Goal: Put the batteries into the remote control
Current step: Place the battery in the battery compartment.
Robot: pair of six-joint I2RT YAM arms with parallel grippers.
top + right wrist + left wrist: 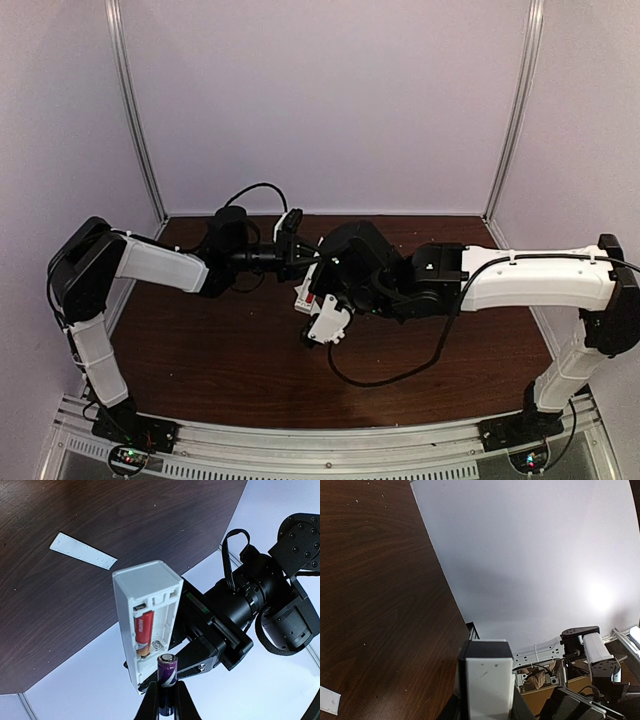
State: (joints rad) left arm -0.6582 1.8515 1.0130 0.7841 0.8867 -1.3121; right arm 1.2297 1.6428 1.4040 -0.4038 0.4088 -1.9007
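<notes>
Remote control (pixel 145 587): held up off the table (pixel 60 620), with the open battery slot facing my right wrist.
Red-orange battery (pixel 142 630): already seated in one bay of the slot; the bay beside it looks empty.
Dark blue-purple battery (pixel 166 670): upright between my fingers, its top just beside the remote's lower end and outside the slot.
Right claw (pixel 167 692): closed tight on the dark blue-purple battery.
Left claw (pixel 487 705): clamped on the remote's body, gripping it by the sides.
Cover strip (pixel 82 551): flat on the table, well apart from the remote.
Step in hand: as I judge it, loading the second battery; one is in and one is left.
Next move calls for: lining the battery up with the empty bay, tipping it lengthwise to match, and pressing one end against the contact while my left claw keeps the remote steady. I cannot tell the polarity marks from here.
</notes>
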